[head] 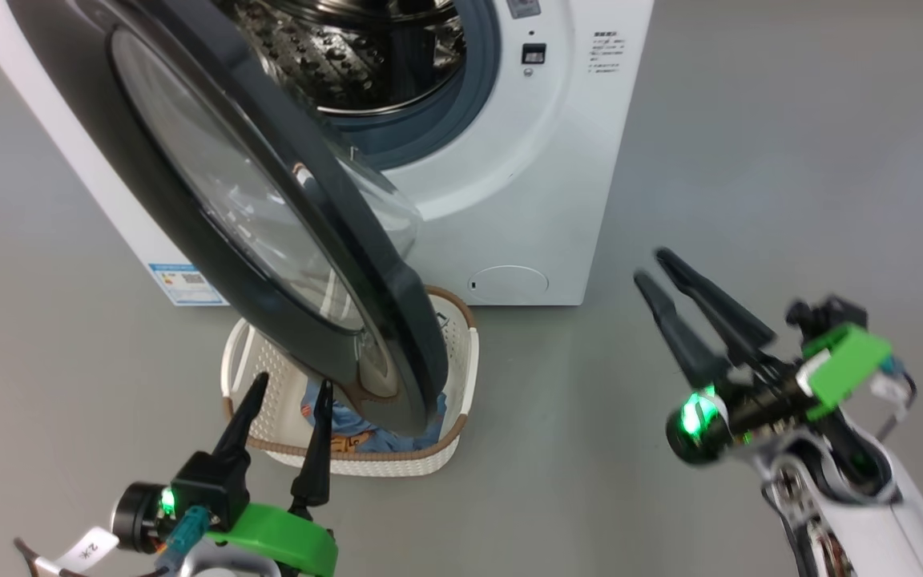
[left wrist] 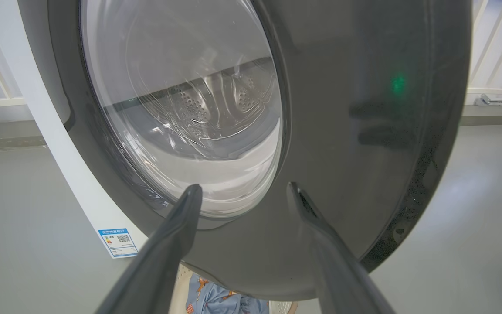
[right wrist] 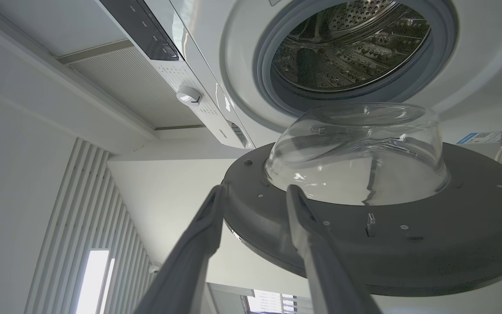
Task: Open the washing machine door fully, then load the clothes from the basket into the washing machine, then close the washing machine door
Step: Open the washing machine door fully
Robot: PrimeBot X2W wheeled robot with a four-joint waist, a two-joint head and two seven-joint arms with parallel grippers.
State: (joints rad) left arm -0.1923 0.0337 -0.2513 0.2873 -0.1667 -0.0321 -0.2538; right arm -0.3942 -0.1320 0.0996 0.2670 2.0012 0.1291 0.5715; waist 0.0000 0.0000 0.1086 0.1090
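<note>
Grey floor is filling the background. Washing machine door [head: 269, 216] is standing partly swung out, running from upper left to centre, with its lower rim hanging over the basket [head: 465, 361]. Clothes [head: 373, 438] are lying in that basket at lower centre. Washing machine [head: 525, 184] is sitting behind, and the visible drum is showing no fabric. Left claw [head: 291, 383] is hovering at lower left, fingers apart and empty. Right claw [head: 650, 264] is hanging at right, fingers apart, gripping nothing. Judgement: the door is not fully open; loading and closing are remaining.
</note>
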